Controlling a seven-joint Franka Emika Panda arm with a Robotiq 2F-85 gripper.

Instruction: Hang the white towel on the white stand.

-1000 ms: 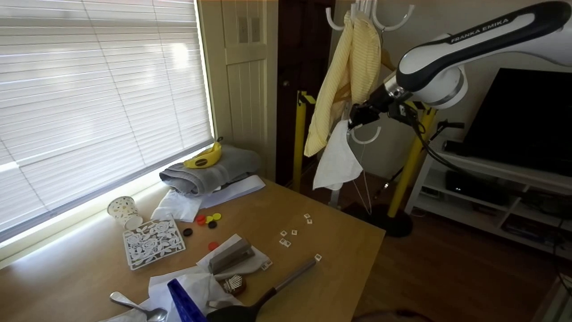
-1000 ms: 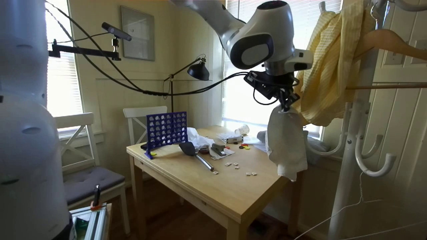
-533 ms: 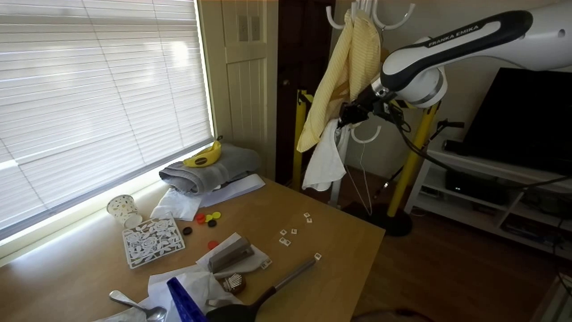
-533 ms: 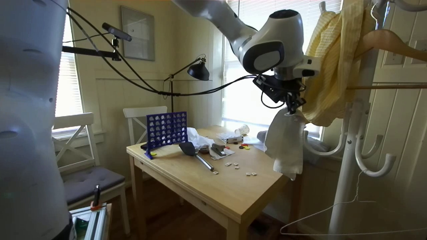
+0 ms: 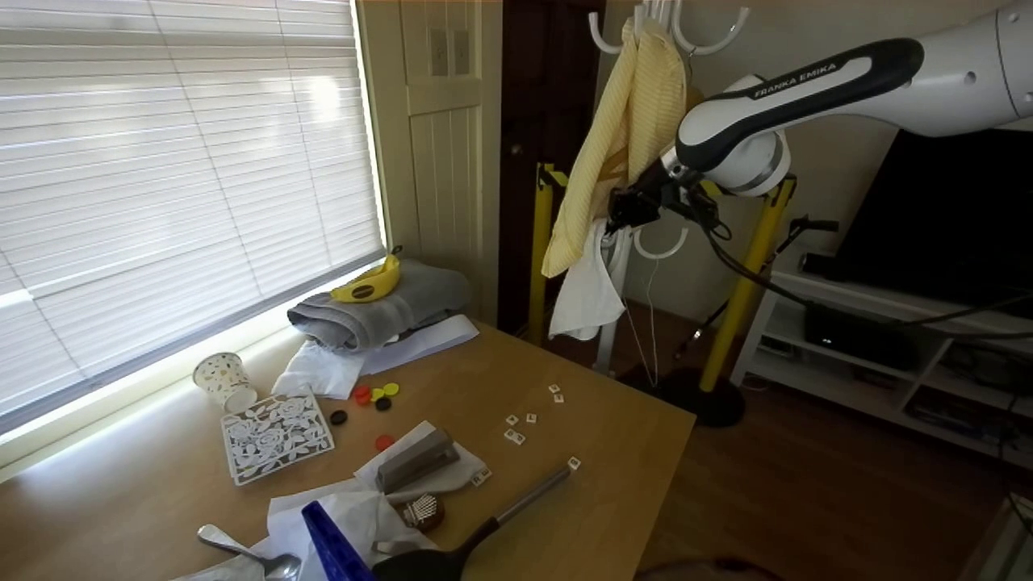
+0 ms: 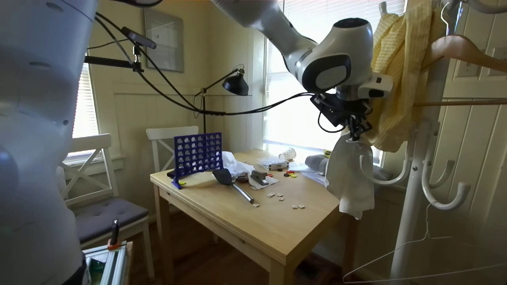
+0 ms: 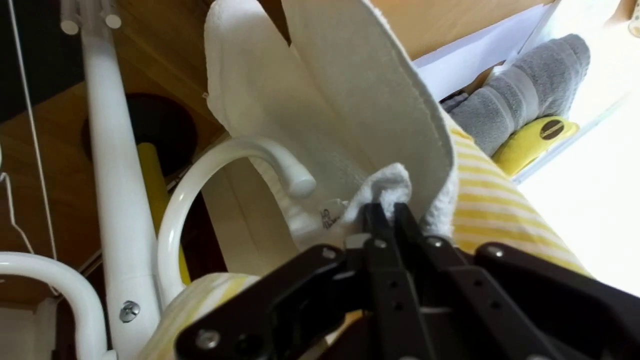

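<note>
Beside the white stand (image 6: 413,202), the white towel (image 6: 348,180) dangled, lifted but not yet hooked. Progress, as judged: pick-up and carry done; draping over the stand and letting go remained. Towel vs. gripper (image 7: 390,210): a bunched fold near its top was pinched between the fingers (image 7: 376,220); most of the cloth drooped below the tips. A lower hook (image 7: 195,180) curved just beside the cloth; whether they touched could not be told. Further out, the yellow striped towel (image 6: 404,87) hung near the gripper.

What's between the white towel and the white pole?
A curved white hook: in the wrist view it reaches from the pole toward the towel, with a yellow post behind.
</note>
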